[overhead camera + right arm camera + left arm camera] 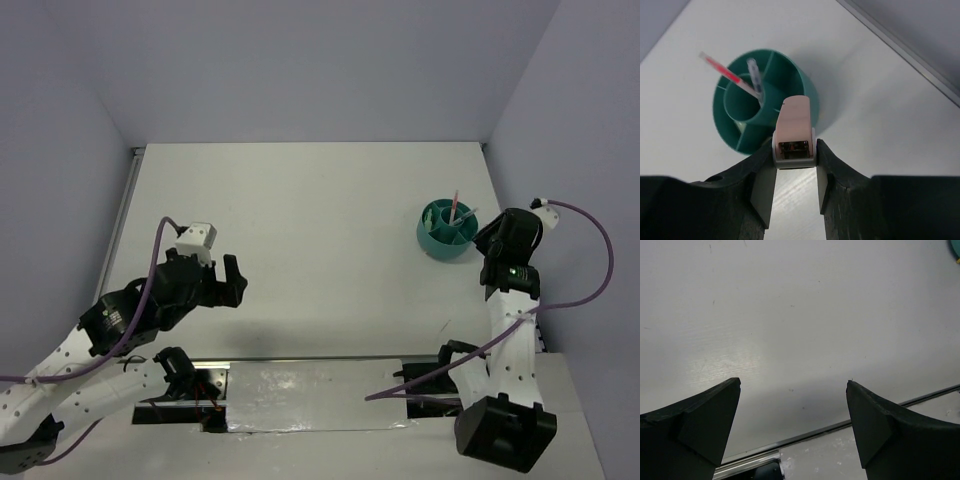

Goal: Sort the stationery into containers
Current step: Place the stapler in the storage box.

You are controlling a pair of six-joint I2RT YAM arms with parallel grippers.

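The round teal organiser (447,230) stands at the table's right side, with a pink pen (455,207) and a grey pen upright in its middle cup. In the right wrist view the organiser (765,102) lies just beyond my fingertips. My right gripper (795,150) is shut on a small pink and grey block (795,130), held well above the table to the organiser's right. From above, the right gripper (495,240) sits at the organiser's right side. My left gripper (228,280) is open and empty over bare table at the left; its jaws stand wide apart (794,385).
A metal rail (840,426) runs along the table's near edge under the left gripper. A sliver of the organiser shows at the top right corner of the left wrist view (956,247). Grey walls close in the table on three sides.
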